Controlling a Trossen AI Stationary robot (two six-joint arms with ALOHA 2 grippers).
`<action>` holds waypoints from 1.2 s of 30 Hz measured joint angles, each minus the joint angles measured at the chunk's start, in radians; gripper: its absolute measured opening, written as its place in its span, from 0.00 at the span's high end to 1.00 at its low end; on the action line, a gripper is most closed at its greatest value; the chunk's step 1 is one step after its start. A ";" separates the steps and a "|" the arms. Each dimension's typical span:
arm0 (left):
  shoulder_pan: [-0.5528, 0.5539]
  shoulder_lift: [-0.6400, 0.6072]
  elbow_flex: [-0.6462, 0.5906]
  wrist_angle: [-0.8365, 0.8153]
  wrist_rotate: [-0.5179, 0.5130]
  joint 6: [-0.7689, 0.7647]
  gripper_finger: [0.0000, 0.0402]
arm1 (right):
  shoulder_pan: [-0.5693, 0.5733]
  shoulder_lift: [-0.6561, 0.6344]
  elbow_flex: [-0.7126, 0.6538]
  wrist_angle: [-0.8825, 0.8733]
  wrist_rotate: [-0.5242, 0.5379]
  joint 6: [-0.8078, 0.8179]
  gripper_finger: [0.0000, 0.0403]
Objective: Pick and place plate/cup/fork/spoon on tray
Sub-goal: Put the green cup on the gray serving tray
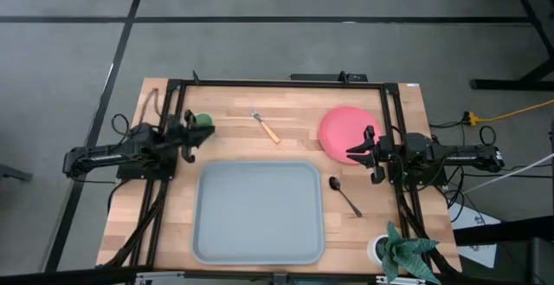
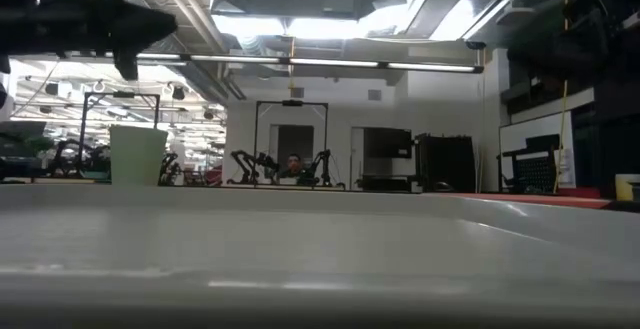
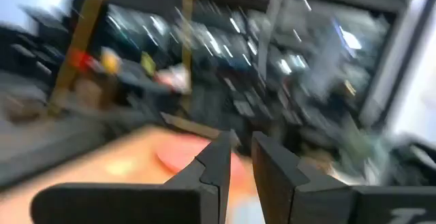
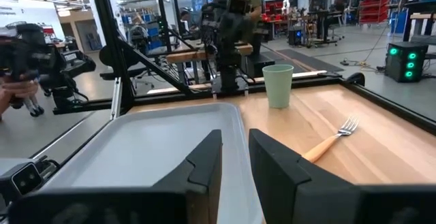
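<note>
We see the blue-grey tray lying flat on the wooden desk, with nothing on it. Taking the tray as our landmark, the coral-red plate lies beyond its far right corner. The pale-green cup stands upright beyond its far left corner. The fork with the orange handle lies beyond the middle of its far rim. The dark spoon lies just beside its right rim. A white pot with a green plant stands off the tray's near right corner.

The left claw hangs beside the cup, its fingers parted by a narrow gap, gripping nothing. The right claw sits at the plate's near edge, its fingers slightly apart and empty.
</note>
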 joint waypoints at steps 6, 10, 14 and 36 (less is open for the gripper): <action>0.000 0.023 0.061 -0.001 -0.021 -0.009 0.86 | 0.000 0.000 0.000 0.069 0.000 0.024 0.80; 0.001 0.133 0.153 -0.180 -0.236 -0.033 0.86 | 0.000 0.000 0.000 0.102 0.000 0.023 0.80; 0.001 0.317 0.255 -0.232 -0.307 -0.051 0.86 | 0.000 0.000 0.000 0.106 0.000 0.005 0.80; 0.144 1.001 1.064 -0.998 -0.471 0.132 0.86 | 0.000 0.000 0.000 0.004 0.000 -0.017 0.80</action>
